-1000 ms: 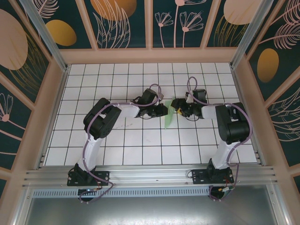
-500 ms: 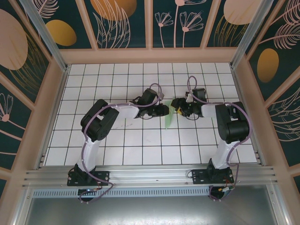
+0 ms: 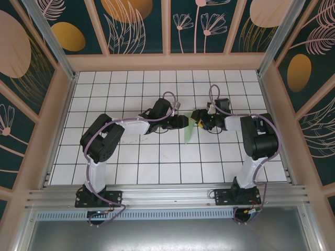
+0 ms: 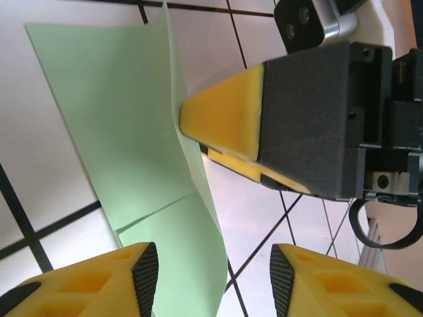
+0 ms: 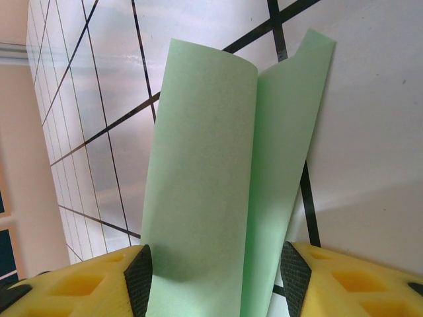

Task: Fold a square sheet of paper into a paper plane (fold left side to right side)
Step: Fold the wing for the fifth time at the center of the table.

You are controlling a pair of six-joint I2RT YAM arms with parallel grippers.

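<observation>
The paper is near the middle of the desk, a little toward the right edge. From above it is a narrow pale green strip that runs toward the near edge. Its far end is between the two arms.

The left fingers point at the paper from the left side and the right fingers from the right side. The two tips are close to each other.

In the left wrist view, the left fingers are apart. The paper comes down into the gap between them, beside one black pad. White desk shows between the paper and the other pad, so they are not clamped on it. One part of the paper lies flat and shows a crease, and another part stands up from it. The yellow tip of the right fingers touches the edge of this standing part.

In the right wrist view, the right fingers are also apart. The paper fills the gap between their pads. It is folded along its length, with one layer curved over the other. I cannot tell whether these fingers press on the paper or only stand at its two sides.
</observation>
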